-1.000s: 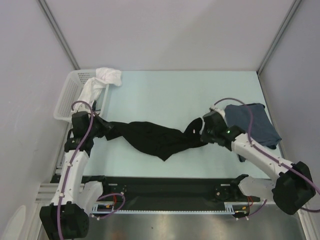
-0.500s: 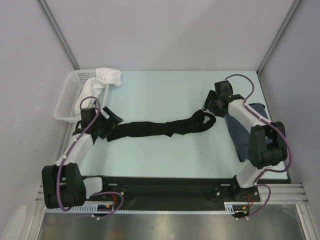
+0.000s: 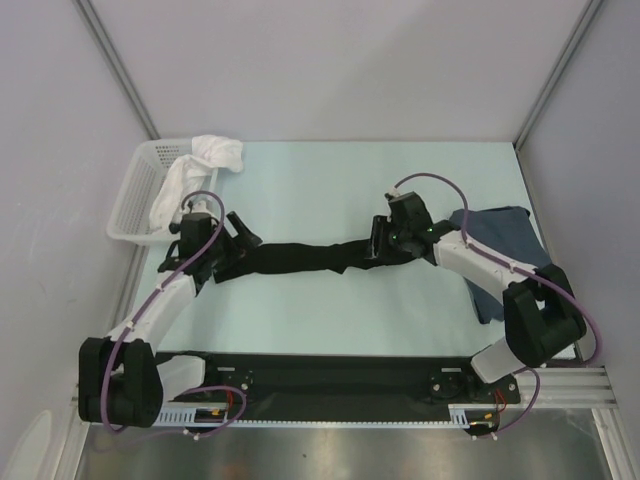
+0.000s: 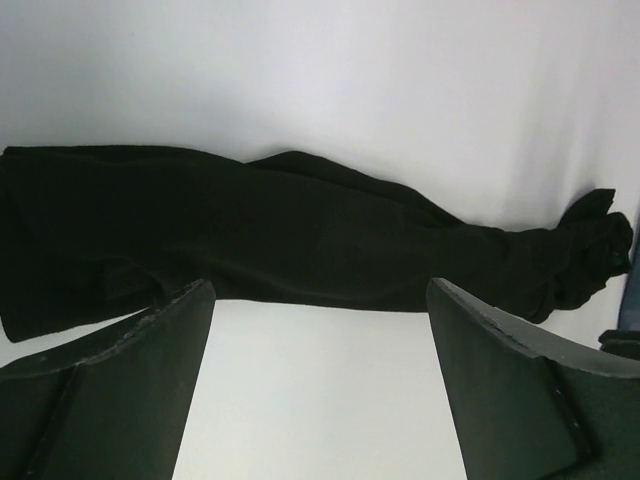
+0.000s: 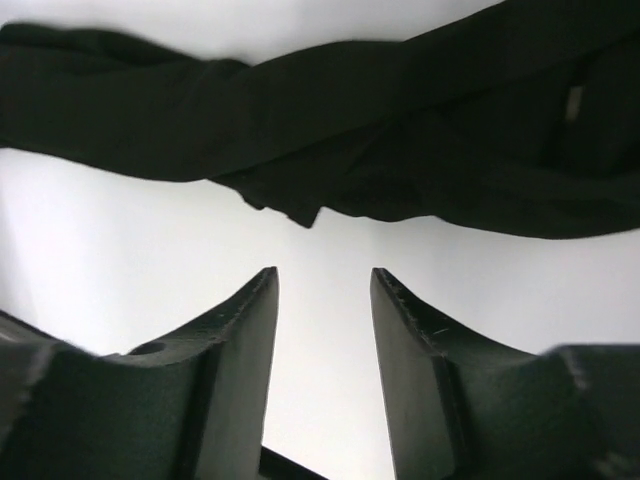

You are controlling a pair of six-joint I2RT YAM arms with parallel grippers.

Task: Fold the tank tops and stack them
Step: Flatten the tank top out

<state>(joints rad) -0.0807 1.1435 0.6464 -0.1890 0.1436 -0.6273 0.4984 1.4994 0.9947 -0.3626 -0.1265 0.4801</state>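
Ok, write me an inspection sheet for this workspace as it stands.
Surface: pale table, flat.
Job's things: black tank top stretched rope-like across the middle, unfolded; slate-blue tank top at the right edge, stacked on a dark garment.
Clutter: white lattice basket far left, white cloth draped over its rim.
Grippers: left gripper open, empty, by the black top's left end; right gripper open, empty, by its right end.
Cables: purple cables loop along both arms.
Surroundings: grey walls, metal corner posts.

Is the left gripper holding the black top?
No, the left gripper is open and the black top lies past its fingertips.
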